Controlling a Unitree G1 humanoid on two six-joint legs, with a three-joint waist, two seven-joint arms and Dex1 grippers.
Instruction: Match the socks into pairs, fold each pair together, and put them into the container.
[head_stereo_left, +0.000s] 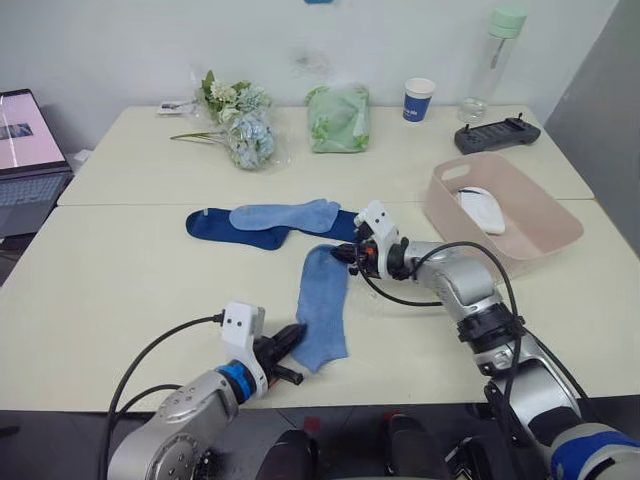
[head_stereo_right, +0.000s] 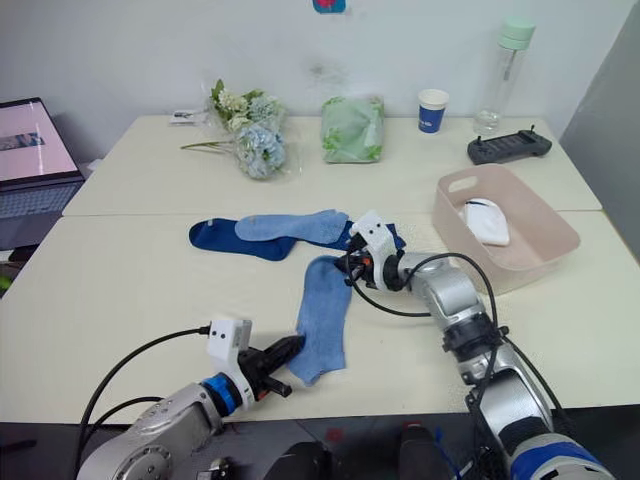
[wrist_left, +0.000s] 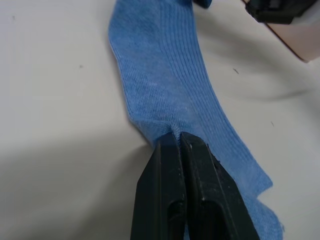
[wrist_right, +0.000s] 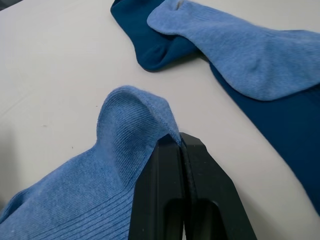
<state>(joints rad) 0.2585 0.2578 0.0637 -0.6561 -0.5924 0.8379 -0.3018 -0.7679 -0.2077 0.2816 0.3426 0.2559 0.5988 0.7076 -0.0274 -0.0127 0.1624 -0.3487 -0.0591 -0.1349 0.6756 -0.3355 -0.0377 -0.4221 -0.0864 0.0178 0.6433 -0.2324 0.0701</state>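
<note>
A light blue sock (head_stereo_left: 324, 305) lies lengthwise on the table between my two grippers. My left gripper (head_stereo_left: 296, 338) is shut on its near end, the knit pinched at the fingertips (wrist_left: 176, 137). At the far end, my right gripper (head_stereo_left: 347, 254) is shut on the sock's edge (wrist_right: 150, 112). A second light blue sock (head_stereo_left: 285, 214) lies across dark navy socks (head_stereo_left: 232, 227) farther back. The pale pink container (head_stereo_left: 520, 210) stands at the right and holds folded white socks (head_stereo_left: 482, 208).
Along the far side of the table stand a flower bunch (head_stereo_left: 240, 125), a pale green bag (head_stereo_left: 338, 117), a blue paper cup (head_stereo_left: 419, 99), a clear bottle (head_stereo_left: 493, 62) and a black controller (head_stereo_left: 496, 133). A laptop (head_stereo_left: 28, 150) sits far left.
</note>
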